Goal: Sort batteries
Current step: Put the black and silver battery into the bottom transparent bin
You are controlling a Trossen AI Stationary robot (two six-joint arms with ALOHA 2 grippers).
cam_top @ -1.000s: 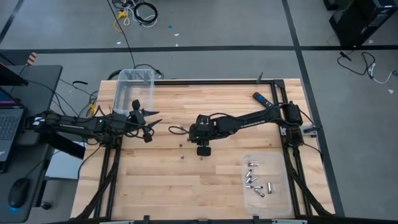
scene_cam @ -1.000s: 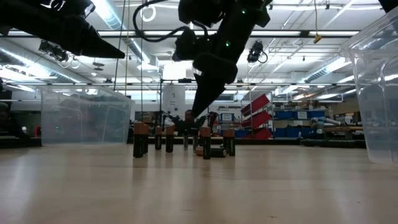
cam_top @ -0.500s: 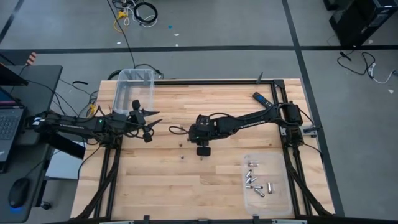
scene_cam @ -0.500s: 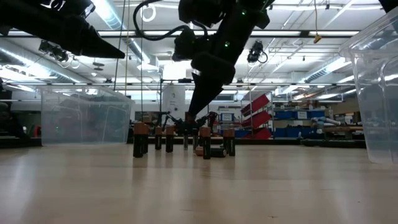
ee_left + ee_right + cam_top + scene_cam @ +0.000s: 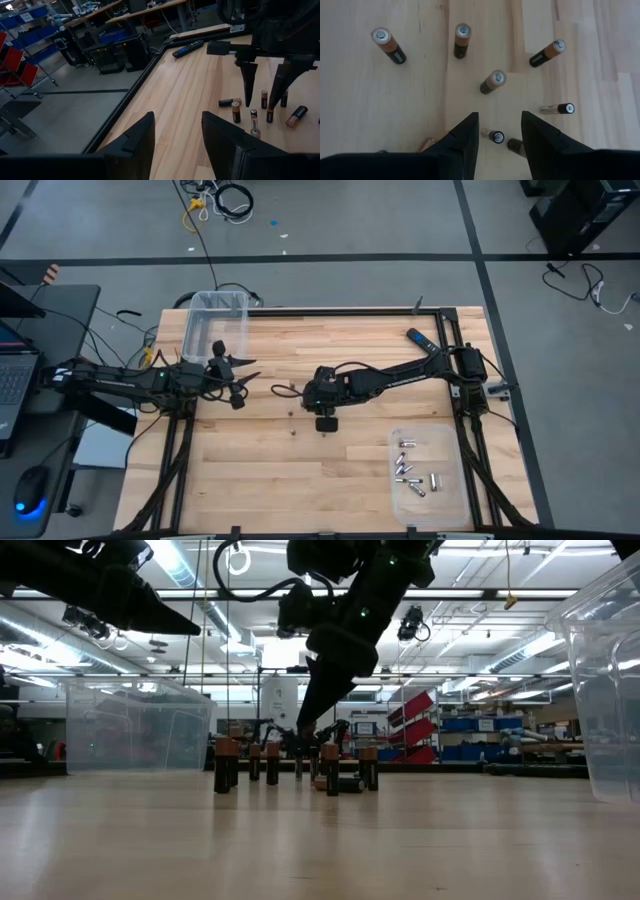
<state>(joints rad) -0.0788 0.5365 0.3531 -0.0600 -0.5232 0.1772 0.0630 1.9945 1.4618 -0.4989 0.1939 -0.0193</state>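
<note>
Several small batteries [image 5: 492, 81] stand upright or lie on the wooden table [image 5: 330, 480] near its middle; in the low view they form a loose row [image 5: 272, 762]. My right gripper [image 5: 499, 117] hangs open just over them, fingers slanting down, with one standing battery [image 5: 495, 136] showing between its fingers. In the high view this gripper [image 5: 315, 401] is at the table's centre. My left gripper [image 5: 250, 377] waits open and nearly level at the table's left, also seen in the left wrist view [image 5: 177, 137]. More silvery batteries [image 5: 408, 465] lie in a clear tray [image 5: 450, 490].
A clear plastic bin [image 5: 215, 325] stands at the far left corner. A black-and-blue remote [image 5: 420, 340] lies at the far right. The clear tray sits at the near right. Bare wood lies along the near edge and between the two arms.
My right gripper has tipped slightly, and its fingertips have swung a little toward the table's left over the standing batteries. Its fingers stay as far apart as before. The batteries have not moved.
</note>
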